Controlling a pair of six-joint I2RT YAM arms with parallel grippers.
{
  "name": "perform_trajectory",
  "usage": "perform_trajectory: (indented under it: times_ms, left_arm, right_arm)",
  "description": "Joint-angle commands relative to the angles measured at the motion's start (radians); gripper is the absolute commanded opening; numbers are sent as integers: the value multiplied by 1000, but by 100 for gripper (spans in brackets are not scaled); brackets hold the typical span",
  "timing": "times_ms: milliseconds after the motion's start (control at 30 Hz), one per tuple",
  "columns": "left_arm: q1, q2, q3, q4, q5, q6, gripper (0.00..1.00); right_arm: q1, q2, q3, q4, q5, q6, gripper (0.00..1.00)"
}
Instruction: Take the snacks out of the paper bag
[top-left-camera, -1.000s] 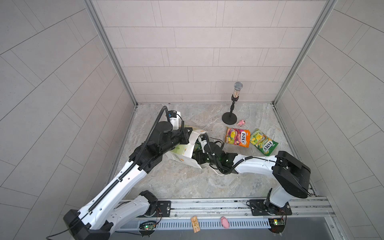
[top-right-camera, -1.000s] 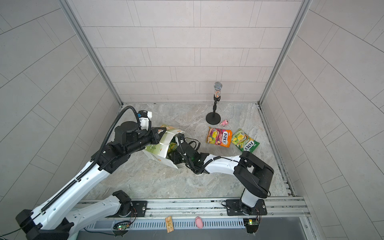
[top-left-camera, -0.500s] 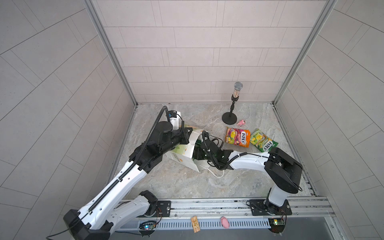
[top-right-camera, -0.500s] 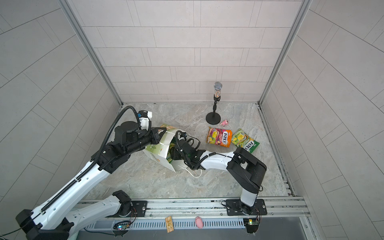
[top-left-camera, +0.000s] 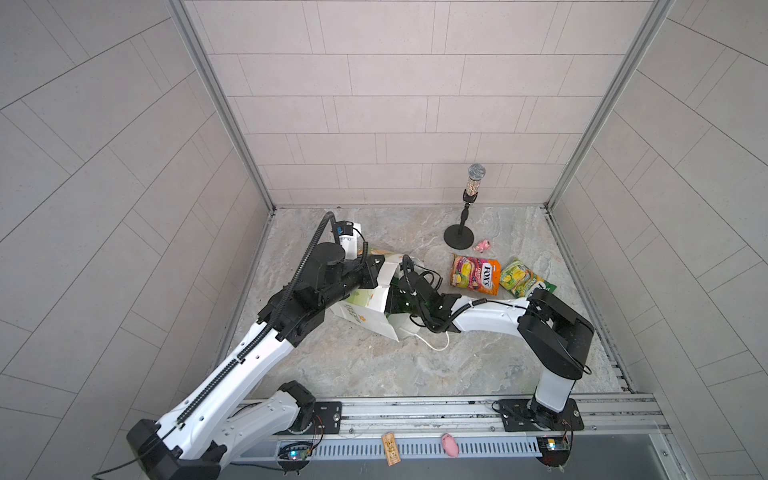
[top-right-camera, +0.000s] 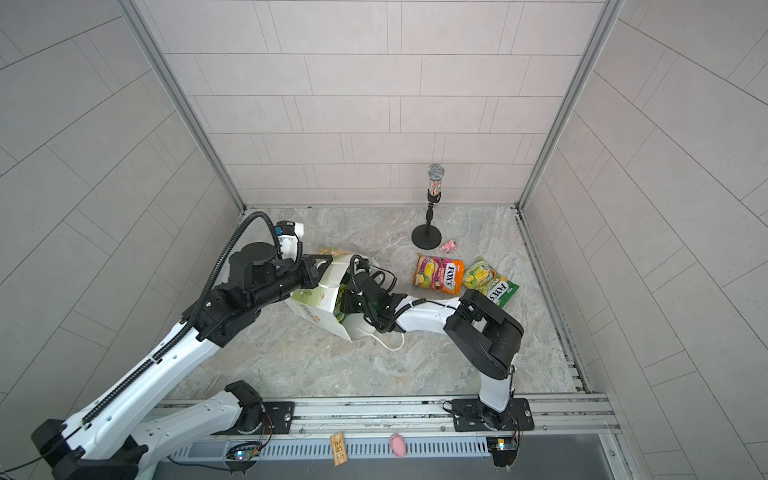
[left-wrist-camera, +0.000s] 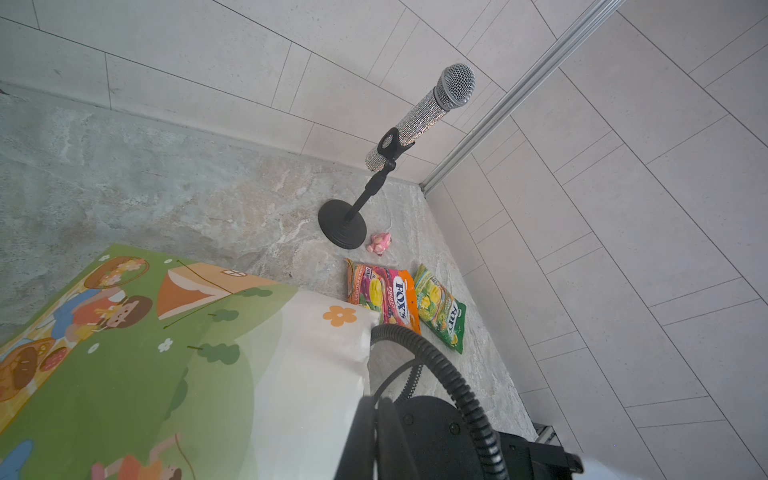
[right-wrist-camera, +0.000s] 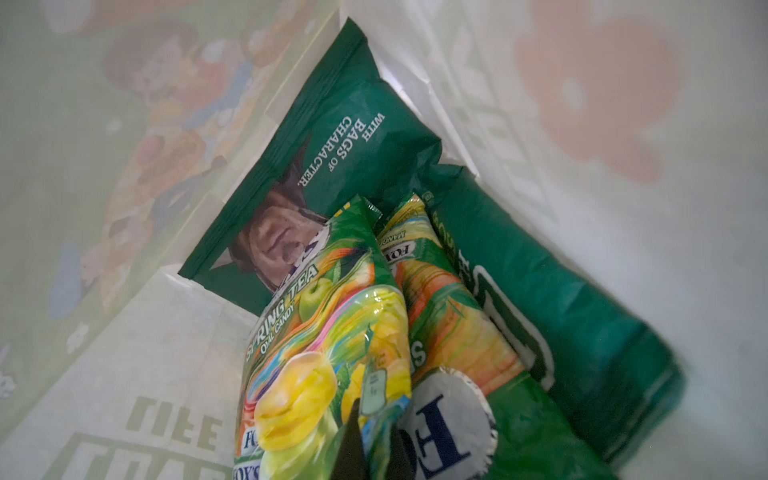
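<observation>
So the marble table (top-left-camera: 374, 365) has the white paper bag (top-left-camera: 365, 311) tipped over near its middle, mouth towards the right arm, with a cartoon picnic print on the side that fills the left wrist view. The left tool (top-left-camera: 374, 272) is pinched together on the bag's upper rim. The right arm is stuffed into the mouth, so both top views hide its tool, but the right wrist view looks straight down the inside. The biggest thing in there is the dark green crisp bag (right-wrist-camera: 357, 137), leaning on the paper wall, with more dark green wrapper beside it. In front sit two yellow-green packets side by side. The right tool (right-wrist-camera: 376, 440) is clamped on the edge of the Spring Tea packet (right-wrist-camera: 324, 353), which touches the second FOX'S packet (right-wrist-camera: 449, 332). Already out on the table, right of the paper bag, the orange-pink FOX'S bag (top-left-camera: 476, 276) and a yellow-green FOX'S bag (top-left-camera: 521, 282) lie flat, just beside each other. Behind them stands a sparkly microphone on a stand (top-left-camera: 459, 232), with a tiny pink toy (top-left-camera: 483, 246) next to its base.
</observation>
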Motion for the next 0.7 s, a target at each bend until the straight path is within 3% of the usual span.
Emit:
perform_trajectory:
  times_ms: [0, 400, 667]
  left_arm:
    - [-3, -5, 23, -10, -24, 13, 0]
    - [-3, -2, 18, -24, -93, -2, 0]
    - [-3, -4, 12, -23, -124, -17, 0]
  right_arm:
    - [-6, -71, -25, -16, -24, -65, 0]
    - [-7, -361, -73, -223, -91, -247, 0]
    - [-16, -539, -72, -372, -121, -297, 0]
